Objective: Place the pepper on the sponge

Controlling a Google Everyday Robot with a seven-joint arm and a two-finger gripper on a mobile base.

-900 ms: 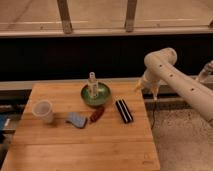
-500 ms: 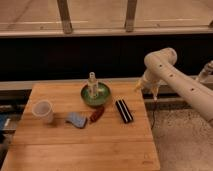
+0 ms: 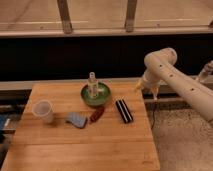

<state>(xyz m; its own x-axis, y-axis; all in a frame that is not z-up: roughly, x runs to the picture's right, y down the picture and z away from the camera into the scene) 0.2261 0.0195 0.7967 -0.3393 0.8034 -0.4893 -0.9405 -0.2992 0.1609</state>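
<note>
The dark red pepper (image 3: 96, 113) lies on the wooden table (image 3: 85, 150), just in front of the green bowl. The light blue-grey sponge (image 3: 76, 120) lies flat close to the pepper's left, with a small gap between them. My gripper (image 3: 146, 91) hangs off the table's back right corner, above and to the right of the pepper. It is open and holds nothing. The pale arm (image 3: 170, 75) runs from it to the right edge of the view.
A green bowl (image 3: 102, 99) with a small upright bottle (image 3: 92, 82) in it stands at the table's back middle. A translucent white cup (image 3: 43, 111) stands at the left. A black striped bar (image 3: 124, 111) lies right of the pepper. A dark wall runs behind.
</note>
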